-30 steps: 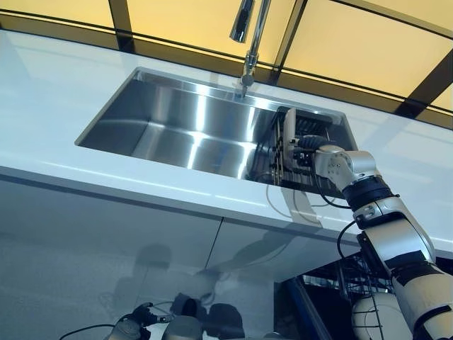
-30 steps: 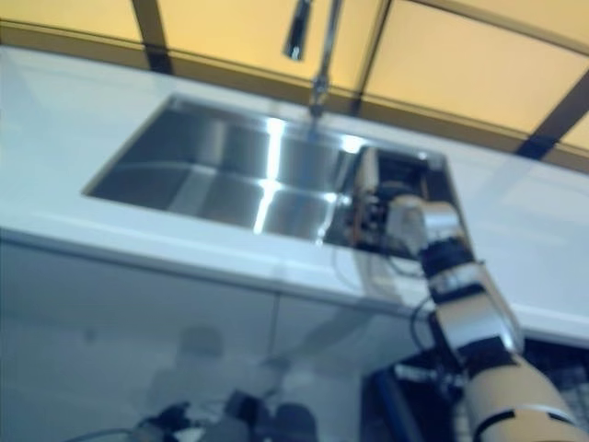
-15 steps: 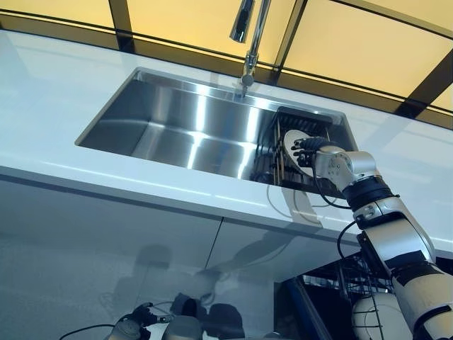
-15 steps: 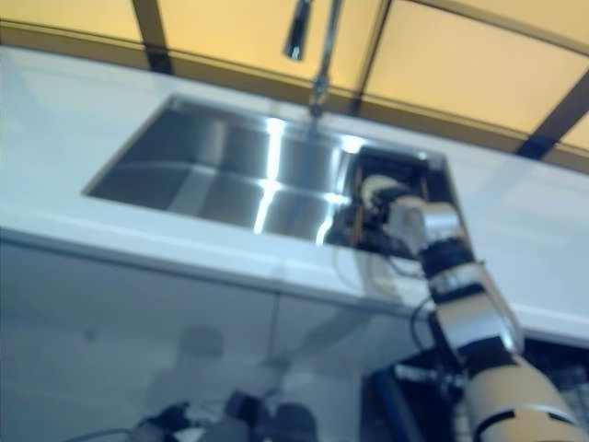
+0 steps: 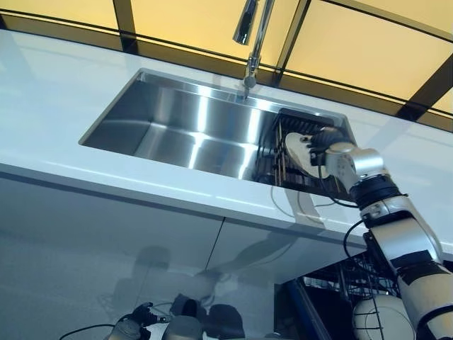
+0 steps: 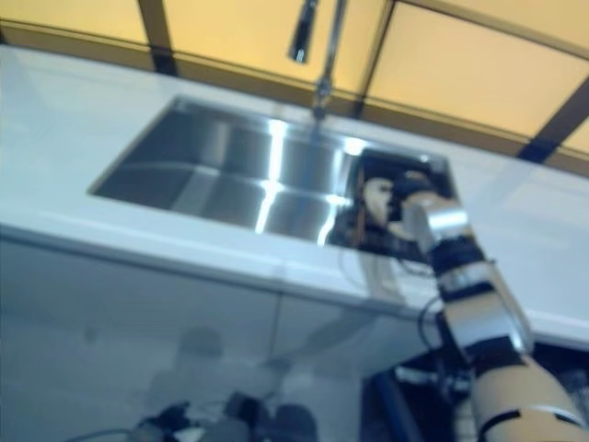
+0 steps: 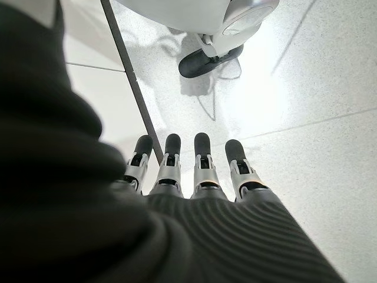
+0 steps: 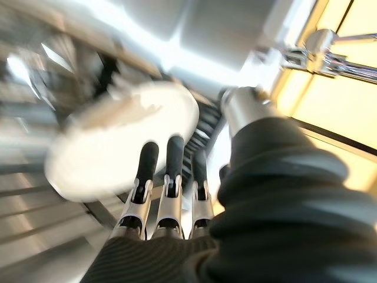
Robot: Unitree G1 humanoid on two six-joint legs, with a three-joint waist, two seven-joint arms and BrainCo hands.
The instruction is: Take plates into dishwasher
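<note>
With the round white plate [image 5: 298, 152] still in the black wire rack [image 5: 287, 134], right hand [image 5: 320, 144] clamps its rim; left hand [image 7: 188, 171] hangs open.

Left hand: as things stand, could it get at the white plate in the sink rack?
Probably not. The left hand hangs low with straight fingers over the floor, far from the sink. The plate sits in the black rack at the sink's right end, with the right hand already on it.

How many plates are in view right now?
1 for certain: a white plate at the right hand, in the black dish rack in the sink. A round white shape by the lower rack may be another; more could be hidden.
</note>
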